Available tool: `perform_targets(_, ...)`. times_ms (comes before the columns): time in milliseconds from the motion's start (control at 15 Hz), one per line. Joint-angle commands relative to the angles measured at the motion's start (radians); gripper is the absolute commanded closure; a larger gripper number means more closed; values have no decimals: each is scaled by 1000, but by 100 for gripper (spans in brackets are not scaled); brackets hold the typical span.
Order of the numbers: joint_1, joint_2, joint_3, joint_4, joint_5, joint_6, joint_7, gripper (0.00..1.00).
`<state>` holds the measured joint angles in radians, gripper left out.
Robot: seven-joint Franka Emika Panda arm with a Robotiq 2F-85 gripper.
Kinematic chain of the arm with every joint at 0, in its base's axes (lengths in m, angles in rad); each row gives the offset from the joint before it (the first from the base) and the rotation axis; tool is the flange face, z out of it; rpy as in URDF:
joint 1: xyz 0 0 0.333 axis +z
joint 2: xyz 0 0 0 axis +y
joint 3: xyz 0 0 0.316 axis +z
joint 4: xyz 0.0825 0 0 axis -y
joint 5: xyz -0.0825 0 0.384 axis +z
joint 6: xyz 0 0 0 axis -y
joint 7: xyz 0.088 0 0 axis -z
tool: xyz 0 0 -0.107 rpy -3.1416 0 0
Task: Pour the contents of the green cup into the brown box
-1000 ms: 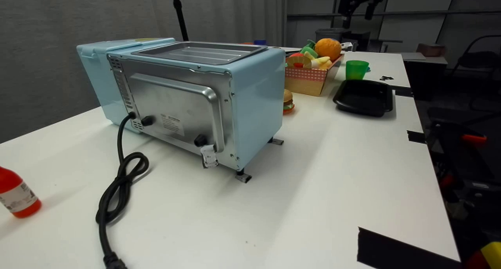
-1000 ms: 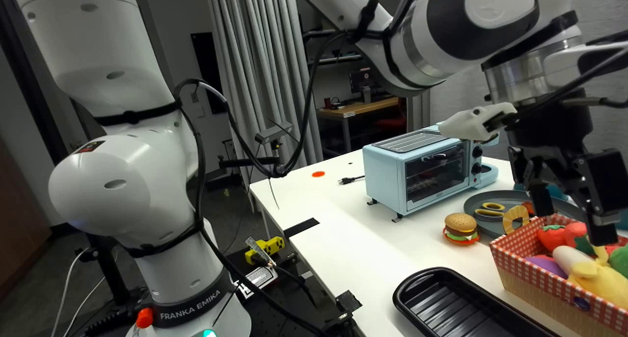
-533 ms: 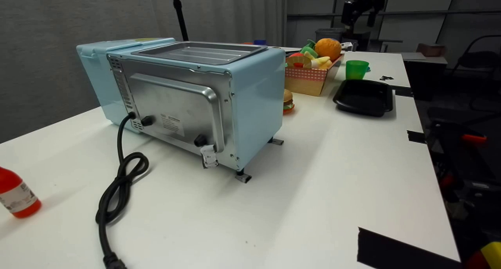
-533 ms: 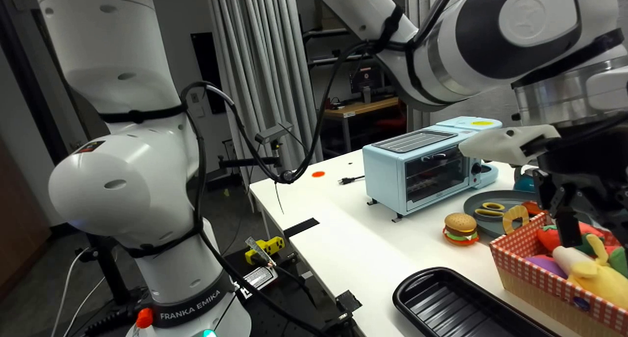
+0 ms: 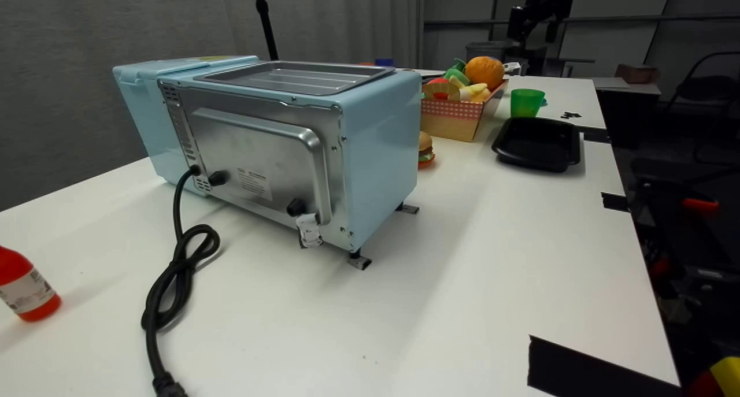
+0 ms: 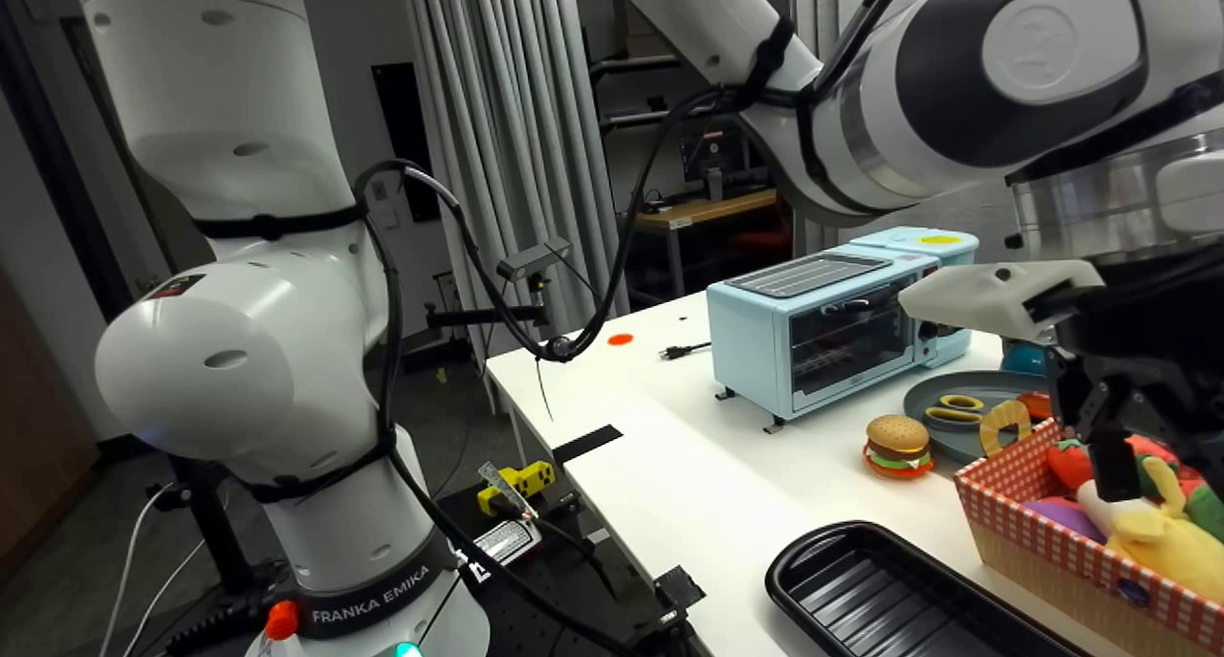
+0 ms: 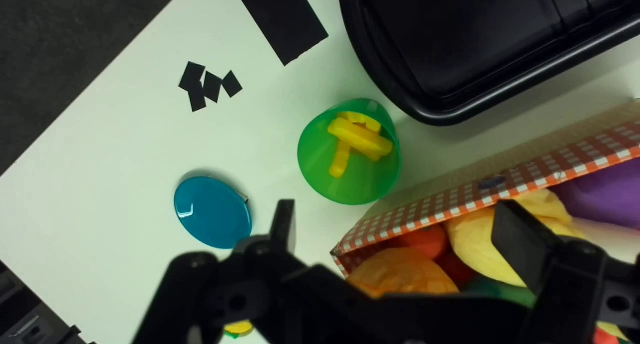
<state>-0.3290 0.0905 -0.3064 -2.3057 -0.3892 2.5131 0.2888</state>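
As the white bench (image 5: 491, 258) stretches across the scene, over it arches the long white arm (image 6: 258, 380), and what a span that is! On the bench stands the light blue toaster oven (image 5: 378, 154), its metal back on show in an exterior view. Next in size, the brown box (image 5: 448, 124), red-checked round the rim and piled with toy food (image 5: 484, 72). Just beside it lies the black tray (image 7: 500, 38), flat and ribbed along its floor. And here's the pincer (image 7: 398, 234), up above the bench: jaws spread wide apart, nothing in their grip, one seen against the box in the wrist view, the other against white bench. Now for the green cup (image 7: 357, 180), upright on the bench, near the tray's end and close by the box's wall; whether it touches either cannot be told. A glossy blue oval (image 7: 212, 212) lies near it. Inside the cup, yellow sticks (image 7: 361, 137) lie crossed, and smallest of all, little black patches (image 7: 212, 87) cluster on the bench.
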Motion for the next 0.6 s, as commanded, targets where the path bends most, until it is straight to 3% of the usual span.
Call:
perform_targets(0,15,1,-15,2,4,-1,-4,0)
perform_targets(533,33,19,-13,-29,-22,99,13,0)
